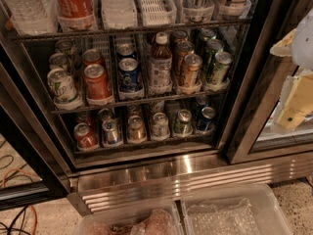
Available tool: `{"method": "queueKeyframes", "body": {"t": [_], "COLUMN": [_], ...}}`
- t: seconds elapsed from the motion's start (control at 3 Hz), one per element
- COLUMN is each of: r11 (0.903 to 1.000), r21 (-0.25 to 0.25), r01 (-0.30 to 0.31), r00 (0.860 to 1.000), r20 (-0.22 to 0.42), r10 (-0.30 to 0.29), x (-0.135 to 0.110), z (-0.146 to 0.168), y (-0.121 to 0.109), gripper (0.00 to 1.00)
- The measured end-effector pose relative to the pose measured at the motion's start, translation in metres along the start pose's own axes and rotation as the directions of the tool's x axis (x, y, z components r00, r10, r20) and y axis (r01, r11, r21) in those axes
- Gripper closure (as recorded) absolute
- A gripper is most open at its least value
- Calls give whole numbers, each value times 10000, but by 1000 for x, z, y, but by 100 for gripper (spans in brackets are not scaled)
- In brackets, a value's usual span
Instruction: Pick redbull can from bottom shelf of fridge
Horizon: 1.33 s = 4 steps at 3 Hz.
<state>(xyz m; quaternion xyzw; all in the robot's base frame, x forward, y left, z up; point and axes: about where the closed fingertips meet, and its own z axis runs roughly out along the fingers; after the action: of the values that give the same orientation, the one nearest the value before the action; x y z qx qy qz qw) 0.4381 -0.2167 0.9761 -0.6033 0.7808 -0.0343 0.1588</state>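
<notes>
The fridge stands open in front of me, with black door frames and a ribbed steel base. Its bottom shelf holds a row of small cans in white lanes. The redbull can is slim, silver and blue, second from the left, between a red can and a gold-brown can. My gripper shows at the right edge as pale yellowish parts under a white arm piece. It is in front of the right glass door, well right of the cans and higher than the bottom shelf.
The middle rack holds taller cans and a bottle. The top rack holds bottles and a large red bottle. Two clear plastic bins stand on the floor before the base. Cables lie at the lower left.
</notes>
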Motion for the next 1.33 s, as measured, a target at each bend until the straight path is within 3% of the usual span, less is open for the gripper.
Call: {"method": "queueKeyframes", "body": {"t": [0.67,1.0,1.33], "r11": [9999,9977,9977], "r21": [24,-524,-523], "r01": [-119,-436,-436], "r00": [9997,9983,9983], "r20": [196,368,369], "r10": [118,456,456], "x": [2,3,3], "z": [4,38,38], "y": [-2,6,6], "gripper": [0,0,0]}}
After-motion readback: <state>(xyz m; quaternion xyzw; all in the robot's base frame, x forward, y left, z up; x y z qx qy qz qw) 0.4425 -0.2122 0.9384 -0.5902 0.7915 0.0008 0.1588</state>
